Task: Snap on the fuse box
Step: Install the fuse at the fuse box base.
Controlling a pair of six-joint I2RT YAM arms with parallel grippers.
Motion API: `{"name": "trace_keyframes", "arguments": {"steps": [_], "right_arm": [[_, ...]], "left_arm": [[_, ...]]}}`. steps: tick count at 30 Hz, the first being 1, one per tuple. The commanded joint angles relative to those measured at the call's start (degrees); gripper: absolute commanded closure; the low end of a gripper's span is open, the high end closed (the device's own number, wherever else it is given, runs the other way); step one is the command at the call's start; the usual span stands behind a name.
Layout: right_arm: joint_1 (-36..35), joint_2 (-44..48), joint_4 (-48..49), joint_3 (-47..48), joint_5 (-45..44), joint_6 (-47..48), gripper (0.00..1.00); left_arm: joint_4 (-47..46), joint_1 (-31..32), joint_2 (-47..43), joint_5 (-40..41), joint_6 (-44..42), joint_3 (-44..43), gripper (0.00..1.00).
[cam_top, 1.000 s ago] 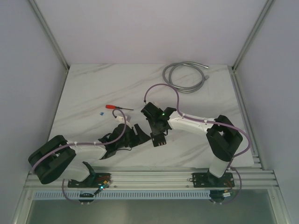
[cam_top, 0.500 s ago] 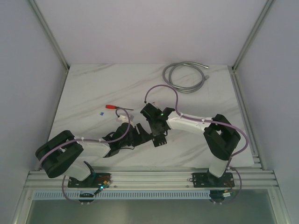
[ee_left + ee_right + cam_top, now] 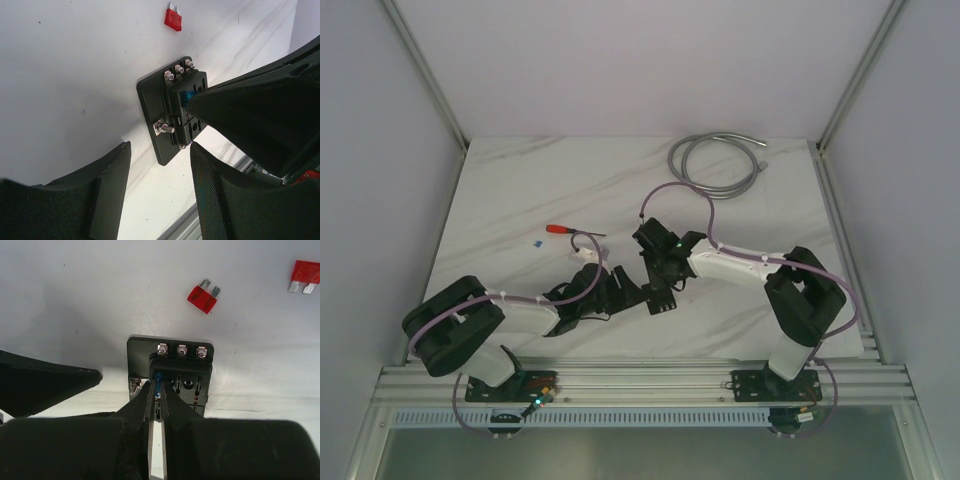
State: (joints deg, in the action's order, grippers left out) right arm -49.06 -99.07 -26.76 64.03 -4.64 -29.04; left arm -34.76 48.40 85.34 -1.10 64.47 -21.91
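The fuse box (image 3: 192, 371) is a black block on a black plate with three screws along one edge. It lies on the white table (image 3: 520, 200) between the two arms, and also shows as the fuse box (image 3: 663, 299) and the fuse box (image 3: 172, 112). My right gripper (image 3: 158, 388) is shut on a small blue fuse (image 3: 158, 377), holding it at a slot in the box's face. My left gripper (image 3: 160, 175) is open, its fingers (image 3: 112, 185) standing either side of the plate's near corner without touching it. From above, the left gripper (image 3: 625, 291) and right gripper (image 3: 657, 279) meet at the box.
Two loose red fuses (image 3: 203, 296) (image 3: 305, 274) lie on the table beyond the box. A red-handled screwdriver (image 3: 561, 229) and a tiny blue fuse (image 3: 537, 243) lie to the left. A coiled grey cable (image 3: 715, 160) sits at the back right.
My left arm has slid right up to the fuse box, with its jaws narrowing. The right gripper has closed further on the blue fuse and shifted slightly at the box.
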Motion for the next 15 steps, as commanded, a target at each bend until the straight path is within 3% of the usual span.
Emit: {"name": "trace_keyframes", "arguments": {"steps": [1, 15], "right_arm": [[0.96, -5.01, -2.96, -7.03, -0.93, 0.12, 1.00], [0.81, -14.93, -9.43, -6.46, -10.87, 0.13, 1.00]], "left_arm": [[0.70, 0.38, 1.03, -0.21, 0.00, -0.60, 0.40], [1.10, 0.42, 0.21, 0.64, 0.27, -0.14, 0.40]]}}
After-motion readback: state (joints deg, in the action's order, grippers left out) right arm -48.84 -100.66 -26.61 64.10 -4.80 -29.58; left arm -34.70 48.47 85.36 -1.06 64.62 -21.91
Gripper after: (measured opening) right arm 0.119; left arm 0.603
